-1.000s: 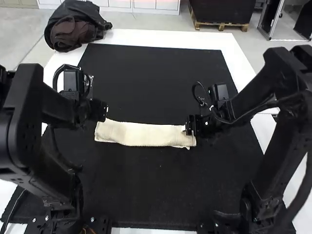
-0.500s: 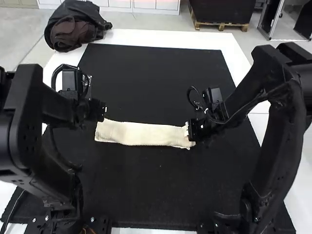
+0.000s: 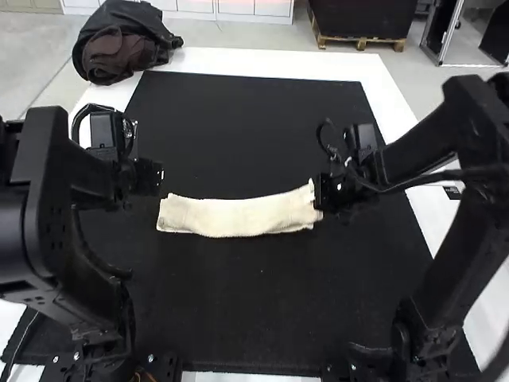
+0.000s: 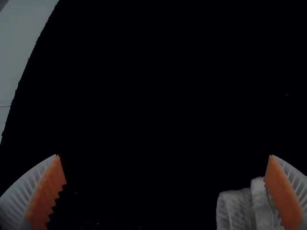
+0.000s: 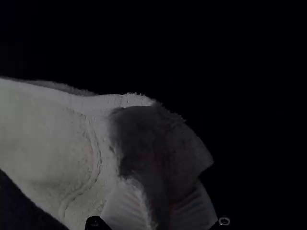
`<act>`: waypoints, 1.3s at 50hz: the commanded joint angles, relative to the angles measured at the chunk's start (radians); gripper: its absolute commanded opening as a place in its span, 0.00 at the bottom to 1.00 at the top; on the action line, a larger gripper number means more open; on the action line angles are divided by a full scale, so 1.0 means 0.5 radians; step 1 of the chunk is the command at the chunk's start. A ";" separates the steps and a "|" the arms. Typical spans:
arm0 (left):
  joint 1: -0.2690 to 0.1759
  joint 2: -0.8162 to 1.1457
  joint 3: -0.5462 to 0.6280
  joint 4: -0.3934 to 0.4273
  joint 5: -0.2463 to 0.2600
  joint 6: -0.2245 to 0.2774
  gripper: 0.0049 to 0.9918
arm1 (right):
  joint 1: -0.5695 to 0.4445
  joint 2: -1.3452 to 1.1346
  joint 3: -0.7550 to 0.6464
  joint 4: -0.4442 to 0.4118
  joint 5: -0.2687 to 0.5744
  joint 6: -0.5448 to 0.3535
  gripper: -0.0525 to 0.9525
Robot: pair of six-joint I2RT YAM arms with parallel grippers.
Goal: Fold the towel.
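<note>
Towel (image 3: 238, 217): narrow strip on the black mat (image 3: 262, 310), long axis left–right, right end angled slightly toward the far side. Right gripper (image 3: 320, 193): jaws clamped on the towel's right end. Left gripper (image 3: 159, 177): jaws wide apart, near the towel's left end.

1. My ribbed fingers (image 4: 18, 199) stand wide apart, orange pads (image 4: 282, 191) facing each other.
2. Part of the towel (image 4: 236, 208) shows beside one finger; whether I touch it, I can't tell.
3. Past the black mat's (image 4: 148, 96) edge I see pale table (image 4: 21, 43).
</note>
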 commanded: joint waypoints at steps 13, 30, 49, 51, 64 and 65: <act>0.024 0.021 0.089 0.026 -0.017 -0.001 0.98 | 0.165 -0.209 0.209 -0.155 -0.085 0.186 0.03; 0.027 0.135 0.092 0.087 -0.085 0.002 0.98 | 0.420 -0.114 0.286 -0.088 -0.082 0.293 0.03; 0.024 0.135 0.089 0.112 -0.091 -0.007 0.98 | 0.723 0.097 0.405 0.078 -0.073 0.351 0.03; 0.027 0.135 0.089 0.109 -0.094 -0.013 0.98 | 0.766 0.125 0.430 0.096 -0.067 0.351 0.03; 0.027 0.135 0.058 0.118 -0.155 -0.038 0.98 | 0.929 0.306 0.571 0.164 -0.063 0.348 0.03; 0.024 0.135 0.058 0.118 -0.158 -0.041 0.98 | 0.938 0.321 0.583 0.170 -0.063 0.345 0.03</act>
